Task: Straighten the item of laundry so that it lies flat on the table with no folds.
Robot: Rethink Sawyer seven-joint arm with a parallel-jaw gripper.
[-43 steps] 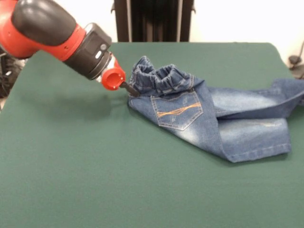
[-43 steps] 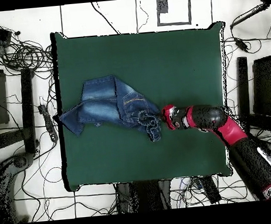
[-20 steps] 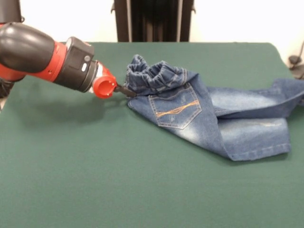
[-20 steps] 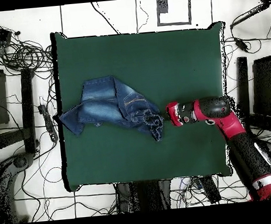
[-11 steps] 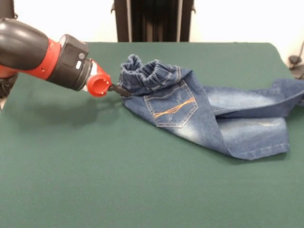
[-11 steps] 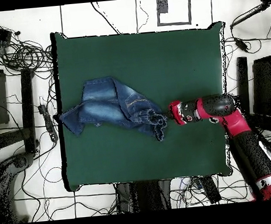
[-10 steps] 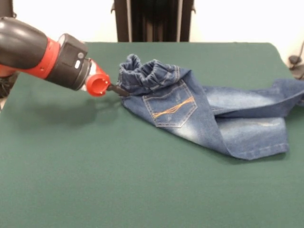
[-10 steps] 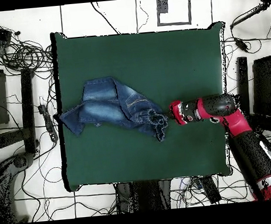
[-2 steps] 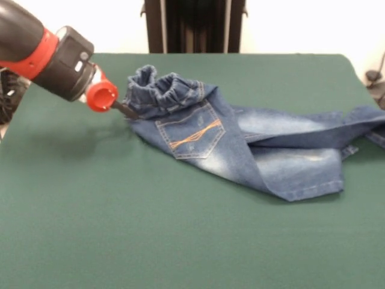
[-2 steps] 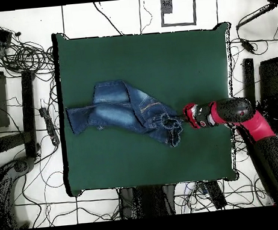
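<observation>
A small pair of blue denim jeans with pale faded patches (image 9: 240, 150) lies on the big table with the dark green felt top (image 9: 150, 241). From above, the jeans (image 10: 123, 112) sit a bit left of the middle of the table (image 10: 142, 59). The stretchy waistband is bunched up and stands off the table. One back pocket with orange stitching faces up. The two legs lie one partly over the other, so the jeans are not flat. One leg reaches almost to the table's edge. The red and black robot arm's gripper (image 9: 127, 111) has thin dark tips past a round red end. The tips are pinched tight on the edge of the waistband. In the view from above, the gripper (image 10: 180, 120) meets the jeans at their right end.
</observation>
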